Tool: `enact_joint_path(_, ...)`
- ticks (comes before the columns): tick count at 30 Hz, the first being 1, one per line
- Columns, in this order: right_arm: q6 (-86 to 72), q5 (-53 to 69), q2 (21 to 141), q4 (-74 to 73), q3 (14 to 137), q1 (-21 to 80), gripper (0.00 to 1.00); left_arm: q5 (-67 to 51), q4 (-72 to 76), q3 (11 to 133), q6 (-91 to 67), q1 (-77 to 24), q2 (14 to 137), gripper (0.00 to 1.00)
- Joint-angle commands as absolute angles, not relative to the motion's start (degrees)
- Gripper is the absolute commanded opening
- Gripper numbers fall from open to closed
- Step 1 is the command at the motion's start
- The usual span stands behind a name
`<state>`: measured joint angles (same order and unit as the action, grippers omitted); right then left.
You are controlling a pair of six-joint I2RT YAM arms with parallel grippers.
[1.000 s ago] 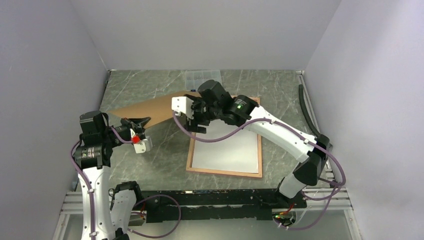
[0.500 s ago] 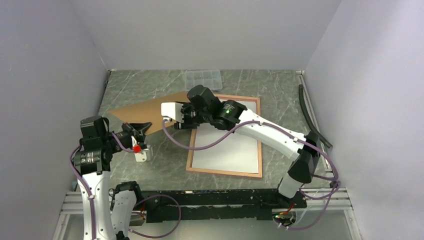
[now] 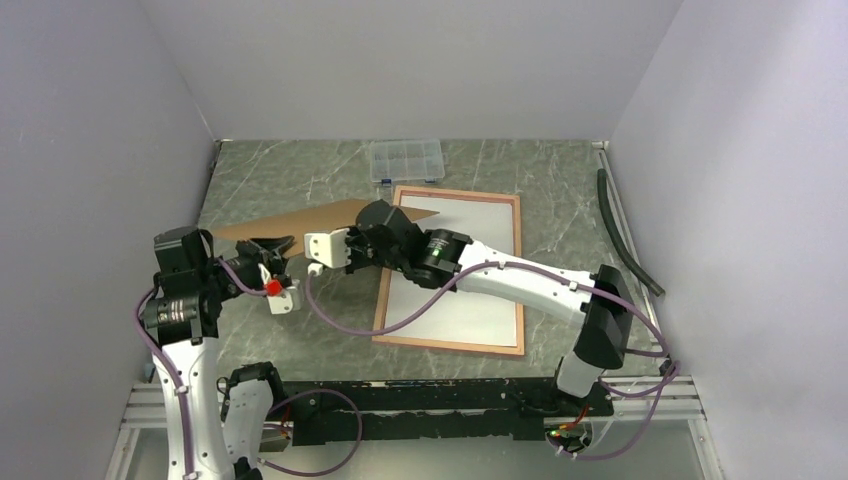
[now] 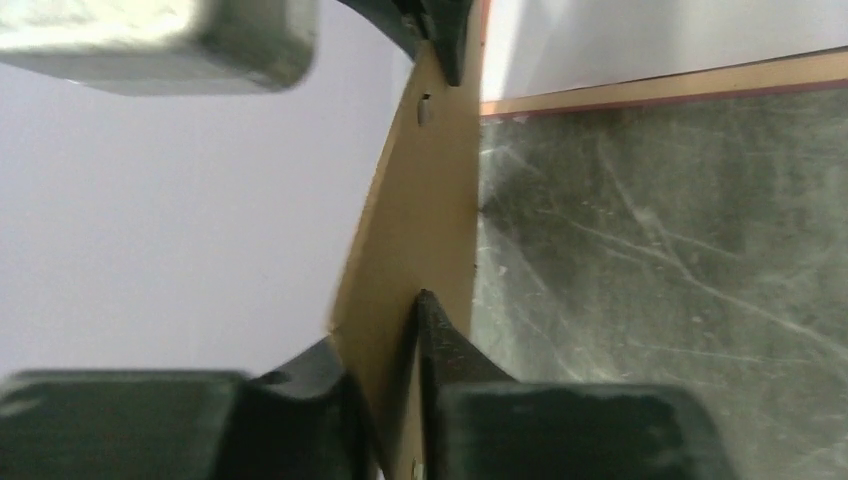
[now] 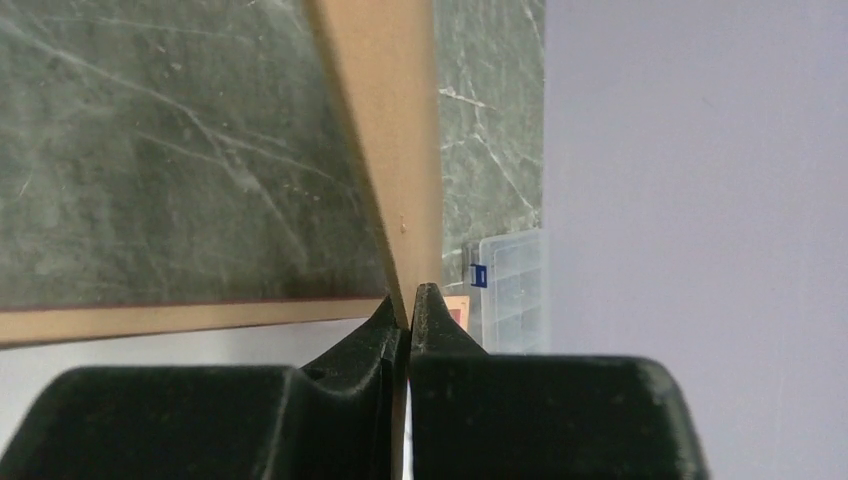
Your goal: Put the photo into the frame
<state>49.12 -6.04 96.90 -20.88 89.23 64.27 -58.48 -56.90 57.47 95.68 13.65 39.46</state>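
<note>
**Op:** Left gripper, what's the state?

**Spotter:** Your left gripper's opening around one end of the brown board. There's one finger by each face and a small gap btw pad and board. The board is up off the table at that end.

**Op:** And the right gripper?

**Spotter:** Your right gripper is pinched tight on that same board, further along its edge from your left fingers. The tips sit w/ only the board's thickness btw them. So your right gripper has the board and nothing else.

**Op:** Where's the frame?

**Spotter:** The frame lies flat on the table w/ its brown rim showing. It's just beside your right fingers, on the side away from your left ones, and your right arm crosses over it. It's well apart from your left fingertips. A white sheet fills its opening. The board's far corner reaches the frame's nearest corner, but I can't tell if they're touching.

**Op:** Photo?

**Spotter:** Can't tell if that white sheet is the photo lying face down. Neither gripper has hold of it.

**Op:** Anything else nearby?

**Spotter:** A clear box sits near the frame's far edge, beyond both sets of fingertips.
</note>
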Motion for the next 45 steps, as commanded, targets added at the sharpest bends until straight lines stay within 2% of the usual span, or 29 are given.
enact_joint_path(1, 44.83, -11.79, 93.06, -2.83, 84.86, 64.80, 0.00, -65.55, -44.24, 59.04, 94.45, 12.49, 36.10, 0.31)
enact_joint_path(2, 44.28, -11.44, 91.96, -0.96, 84.22, 64.83, 0.00, -65.21, -41.10, 58.39, 91.04, 12.48, 35.86, 0.54)
enact_joint_path(3, 43.78, -11.35, 91.05, 0.98, 83.64, 64.79, 0.00, -64.70, -37.71, 57.80, 87.81, 12.51, 35.74, 0.83)
enact_joint_path(4, 43.43, -11.30, 90.34, 2.67, 83.33, 64.79, 0.00, -64.17, -35.16, 57.28, 85.22, 12.48, 35.77, 0.93)
enact_joint_path(5, 43.09, -11.20, 89.86, 3.79, 83.31, 64.78, 0.00, -63.43, -32.14, 56.84, 82.26, 12.52, 35.84, 0.94)
enact_joint_path(11, 36.57, -14.76, 92.44, 4.65, 90.25, 62.85, 0.00, -50.40, -10.33, 56.95, 50.42, 12.55, 39.60, 0.94)
enact_joint_path(18, 15.05, -13.75, 95.42, -10.81, 108.44, 55.72, 0.00, -26.58, -13.88, 70.10, 31.87, 13.40, 55.12, 0.95)
enact_joint_path(20, 6.59, -12.35, 95.28, -17.43, 113.72, 52.65, 0.00, -27.03, -17.33, 75.05, 25.74, 17.07, 59.97, 0.95)
enact_joint_path(24, -6.02, -6.55, 93.53, -27.48, 117.46, 45.95, 0.00, -34.76, -17.16, 77.08, 16.77, 20.84, 61.52, 0.95)
enact_joint_path(30, -18.87, 5.18, 86.27, -33.93, 113.17, 35.89, 0.00, -45.38, -21.20, 77.80, 12.98, 21.00, 63.35, 0.94)
enact_joint_path(34, -28.98, 23.60, 84.34, -41.67, 110.82, 22.86, 0.00, -46.38, -27.23, 77.78, 16.16, 20.83, 67.94, 0.88)
enact_joint_path(39, -34.79, 37.13, 76.28, -38.81, 94.31, 12.14, 0.00, -47.73, -27.47, 73.02, 18.62, 20.17, 69.75, 0.85)
enact_joint_path(45, -46.78, 51.19, 67.35, -21.67, 69.50, 0.41, 0.00, -44.65, -28.50, 67.49, 22.75, 13.83, 70.75, 0.85)
